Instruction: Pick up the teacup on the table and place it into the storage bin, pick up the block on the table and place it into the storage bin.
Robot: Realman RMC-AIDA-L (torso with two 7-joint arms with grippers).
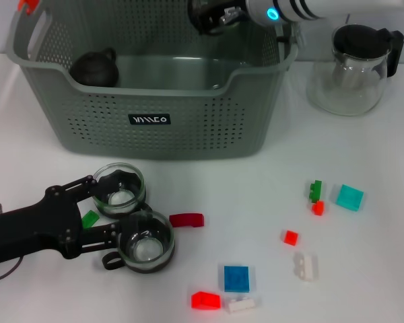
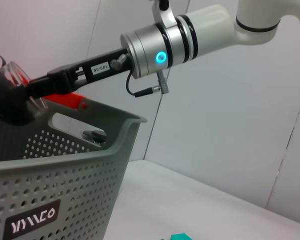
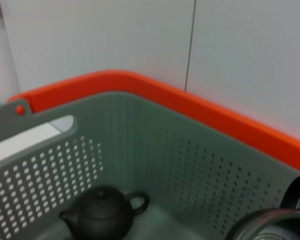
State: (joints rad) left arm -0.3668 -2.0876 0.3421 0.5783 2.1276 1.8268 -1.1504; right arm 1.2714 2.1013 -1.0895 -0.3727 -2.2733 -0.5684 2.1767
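Note:
The grey-green storage bin stands at the back of the table, with a dark teapot inside it. My right gripper hangs over the bin's far right part, shut on a glass teacup; that teacup also shows in the right wrist view, above the bin. My left gripper lies open at the front left. Its fingers reach beside two glass teacups, and a small green block lies between them. A red block lies just right of the cups.
A glass teapot with a black lid stands at the back right. Several loose blocks lie at the front right, among them a teal one, a blue one, a red one and a white one.

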